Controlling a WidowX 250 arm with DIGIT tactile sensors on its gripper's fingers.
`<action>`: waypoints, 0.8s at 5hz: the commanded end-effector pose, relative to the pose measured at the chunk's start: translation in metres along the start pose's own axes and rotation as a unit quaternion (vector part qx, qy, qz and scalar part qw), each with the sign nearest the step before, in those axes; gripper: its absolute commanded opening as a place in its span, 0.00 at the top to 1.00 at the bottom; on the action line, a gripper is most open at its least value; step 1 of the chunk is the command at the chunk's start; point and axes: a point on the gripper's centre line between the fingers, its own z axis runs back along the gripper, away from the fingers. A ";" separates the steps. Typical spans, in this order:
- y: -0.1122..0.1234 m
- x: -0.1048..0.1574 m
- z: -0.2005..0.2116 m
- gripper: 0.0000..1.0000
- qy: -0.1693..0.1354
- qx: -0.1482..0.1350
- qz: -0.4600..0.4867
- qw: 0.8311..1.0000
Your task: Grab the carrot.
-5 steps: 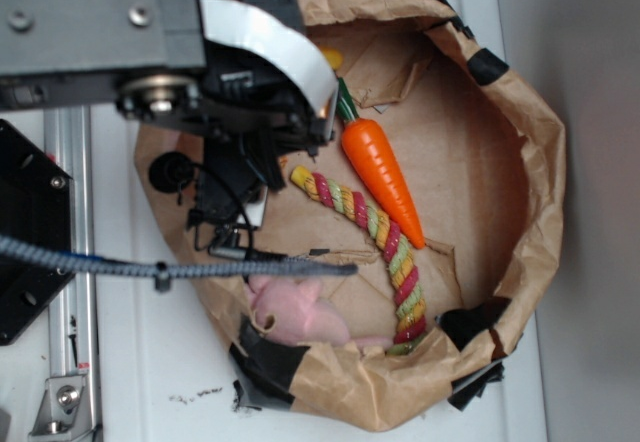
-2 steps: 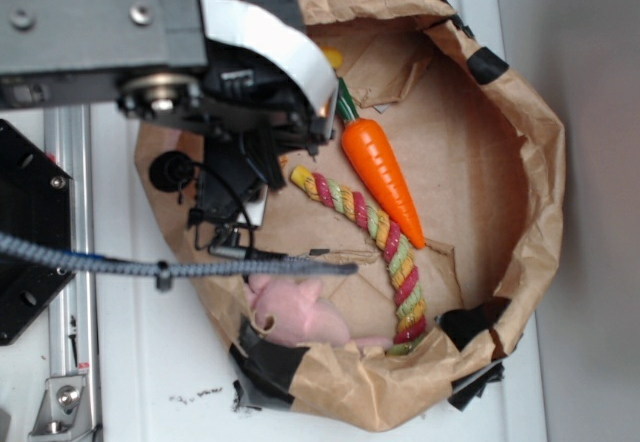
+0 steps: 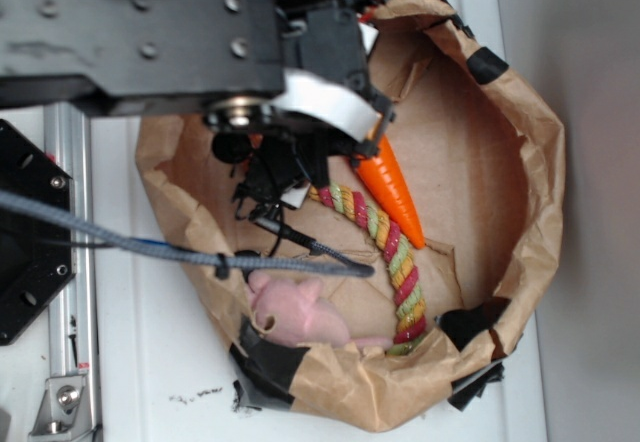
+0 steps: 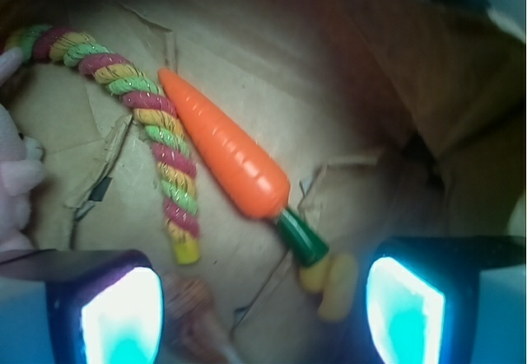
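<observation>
The carrot (image 4: pixel 225 149) is glossy orange with a dark green stem and lies on the brown paper floor of the bag. In the exterior view only its pointed half (image 3: pixel 397 194) shows; my arm hides the stem end. My gripper (image 4: pixel 263 306) is open, its two glowing pads wide apart, above the stem end of the carrot and not touching it. In the exterior view the gripper is hidden under the black arm (image 3: pixel 180 32).
A striped twisted rope toy (image 4: pixel 156 129) lies beside the carrot, touching it (image 3: pixel 385 242). A small yellow toy (image 4: pixel 329 284) sits by the stem. A pink plush (image 3: pixel 300 312) lies by the paper bag's wall (image 3: pixel 540 162). A cable (image 3: pixel 150 242) crosses the bag.
My arm has moved right, over the bag. It now covers the carrot's stem end and the rope toy's near tip. The objects have not moved.
</observation>
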 end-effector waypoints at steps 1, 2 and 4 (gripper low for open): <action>0.029 0.004 -0.047 0.00 0.014 -0.019 -0.086 0.996; 0.020 0.008 -0.064 0.00 0.021 -0.033 -0.127 0.991; -0.029 0.038 -0.086 0.00 -0.011 -0.121 -0.201 0.972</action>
